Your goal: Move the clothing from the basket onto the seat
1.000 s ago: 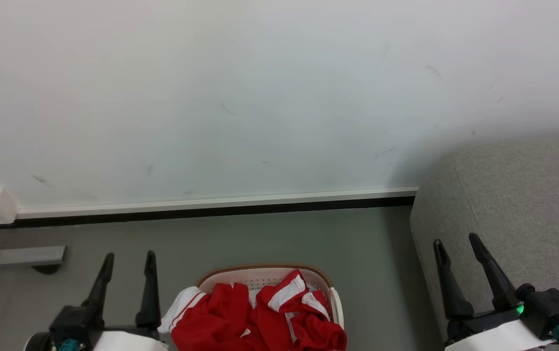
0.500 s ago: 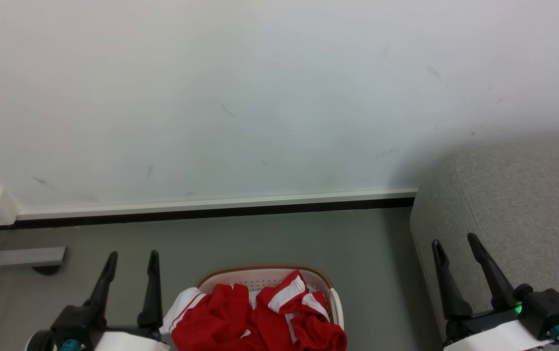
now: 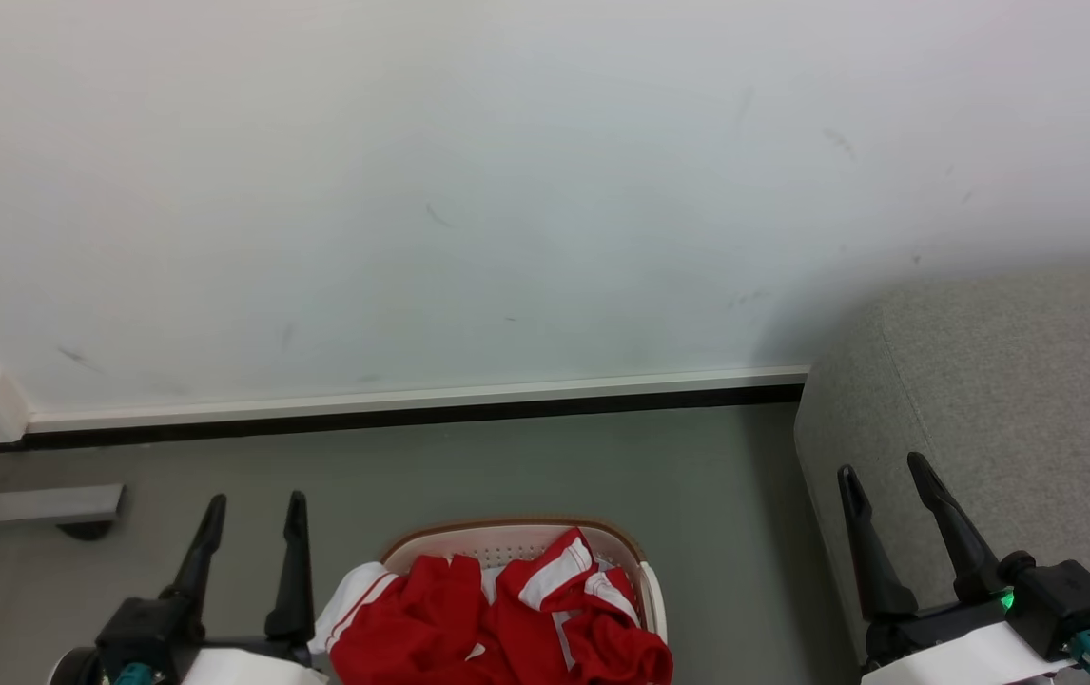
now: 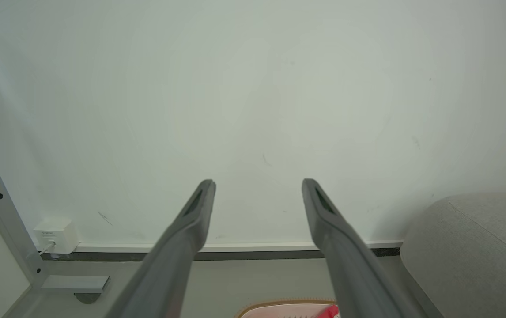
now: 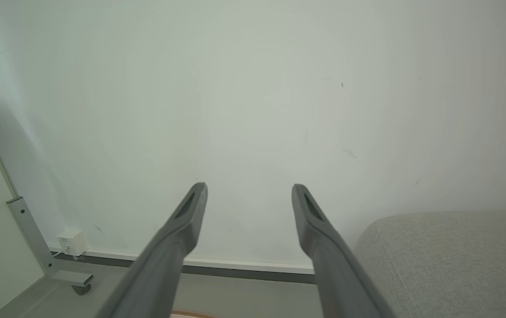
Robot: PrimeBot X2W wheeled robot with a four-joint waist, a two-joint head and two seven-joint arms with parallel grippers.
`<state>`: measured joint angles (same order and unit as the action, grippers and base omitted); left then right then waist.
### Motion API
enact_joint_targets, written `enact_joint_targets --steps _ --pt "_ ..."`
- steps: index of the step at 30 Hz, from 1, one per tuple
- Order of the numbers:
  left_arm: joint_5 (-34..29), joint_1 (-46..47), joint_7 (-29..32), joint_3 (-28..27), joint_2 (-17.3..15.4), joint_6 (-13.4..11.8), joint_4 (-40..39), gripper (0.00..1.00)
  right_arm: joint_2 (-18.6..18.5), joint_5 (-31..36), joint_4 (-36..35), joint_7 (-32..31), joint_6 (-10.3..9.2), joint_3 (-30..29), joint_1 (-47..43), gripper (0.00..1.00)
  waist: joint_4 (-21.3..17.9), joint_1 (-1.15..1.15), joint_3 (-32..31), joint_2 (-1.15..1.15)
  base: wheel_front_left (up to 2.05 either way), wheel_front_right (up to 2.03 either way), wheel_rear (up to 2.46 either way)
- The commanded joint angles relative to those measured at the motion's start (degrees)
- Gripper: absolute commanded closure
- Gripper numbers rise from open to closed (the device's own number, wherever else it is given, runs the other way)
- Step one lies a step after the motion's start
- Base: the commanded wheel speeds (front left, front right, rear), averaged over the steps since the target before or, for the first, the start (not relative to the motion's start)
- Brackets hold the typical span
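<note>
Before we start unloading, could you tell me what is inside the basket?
Red clothing with white stripes is heaped in the basket; whatever lies beneath is covered.

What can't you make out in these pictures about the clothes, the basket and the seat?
- The basket: its near half is cut off by the head view's bottom edge, and its inside is covered by the clothing.
- The clothing: the lower part is cut off there too, so the number of garments cannot be told.
- The seat: it runs off the right edge in the head view, so its full extent is unknown.
</note>
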<state>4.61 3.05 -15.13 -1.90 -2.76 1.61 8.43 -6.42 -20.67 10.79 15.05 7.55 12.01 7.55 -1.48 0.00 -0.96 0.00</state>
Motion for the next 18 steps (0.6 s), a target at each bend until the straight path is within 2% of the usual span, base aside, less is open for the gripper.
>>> enact_joint_targets --steps 1,11,18 --pt "0.35 -0.24 -0.04 -0.43 -0.23 -0.14 -0.05 0.00 -0.02 -0.14 -0.27 0.19 -0.12 -0.02 0.58 0.00 -0.24 0.00 0.22 0.00 0.00 0.00 0.00" --pt "0.28 0.72 -0.04 -0.11 -0.23 0.52 1.06 0.00 -0.40 -0.38 -1.28 0.17 -0.12 0.04 1.97 0.00 -2.98 0.00 2.72 0.00 0.00 0.00 0.00" --pt "0.13 3.96 -0.03 0.31 -0.24 1.65 3.82 0.00 -0.79 -0.54 -3.96 0.09 -0.12 0.00 6.40 0.00 -7.14 0.00 9.12 0.00 0.00 0.00 0.00"
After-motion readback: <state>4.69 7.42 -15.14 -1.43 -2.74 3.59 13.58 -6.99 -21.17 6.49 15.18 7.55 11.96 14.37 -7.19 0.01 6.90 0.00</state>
